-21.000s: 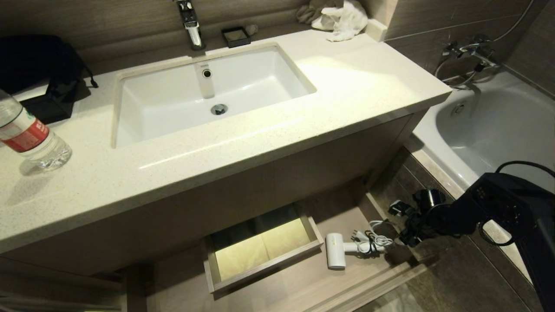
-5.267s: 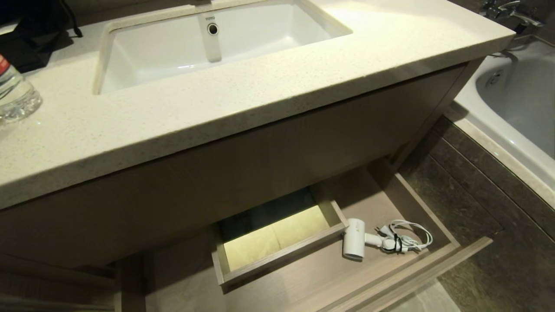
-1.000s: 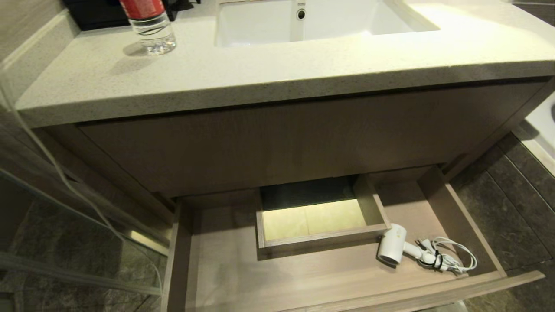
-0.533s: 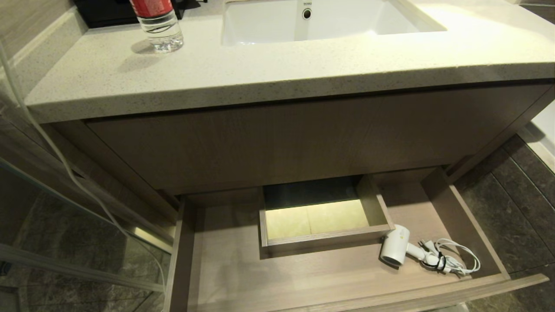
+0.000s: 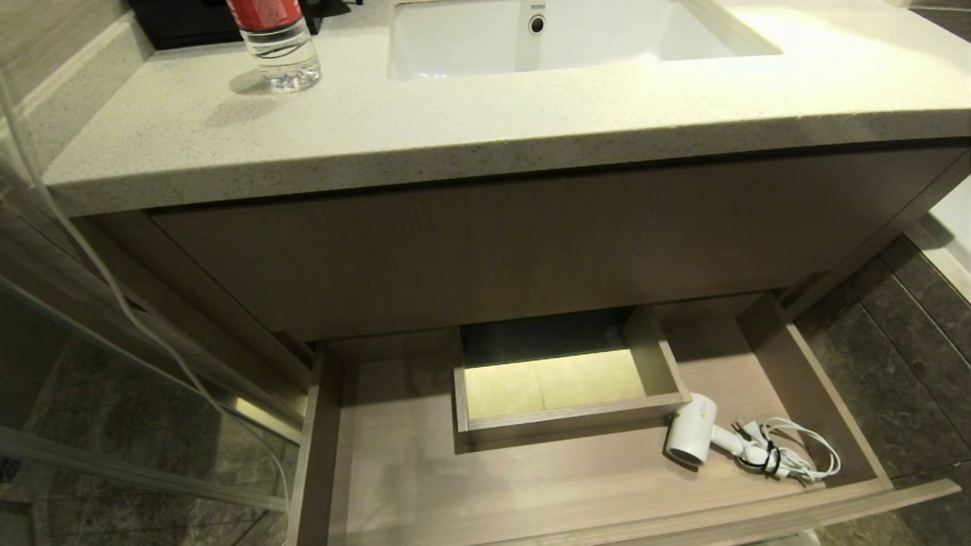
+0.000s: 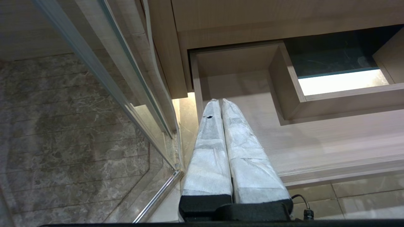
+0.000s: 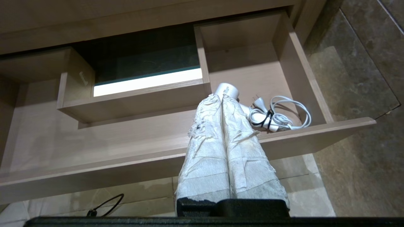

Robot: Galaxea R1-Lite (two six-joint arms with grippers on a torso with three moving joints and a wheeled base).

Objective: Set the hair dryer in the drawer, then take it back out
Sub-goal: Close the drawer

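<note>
The small white hair dryer (image 5: 692,441) lies on its side in the right part of the pulled-out light-wood drawer (image 5: 531,485), its bundled white cord trailing to the right. In the right wrist view the hair dryer (image 7: 228,90) shows just past my right gripper (image 7: 221,97), which is shut and empty, hanging in front of the drawer's front strip (image 7: 315,135). My left gripper (image 6: 220,101) is shut and empty too, in front of the left end of the drawer (image 6: 315,138). Neither arm shows in the head view.
A boxed rectangular cutout (image 5: 565,425) sits in the middle of the drawer. Above is the speckled countertop (image 5: 455,129) with a sink (image 5: 569,34) and a water bottle (image 5: 277,42). A glass panel (image 5: 114,425) stands at the left, dark floor tiles (image 5: 903,356) at the right.
Over the last second the whole view shifted slightly, then settled: the camera moved. The hair dryer and drawer stay as they were.
</note>
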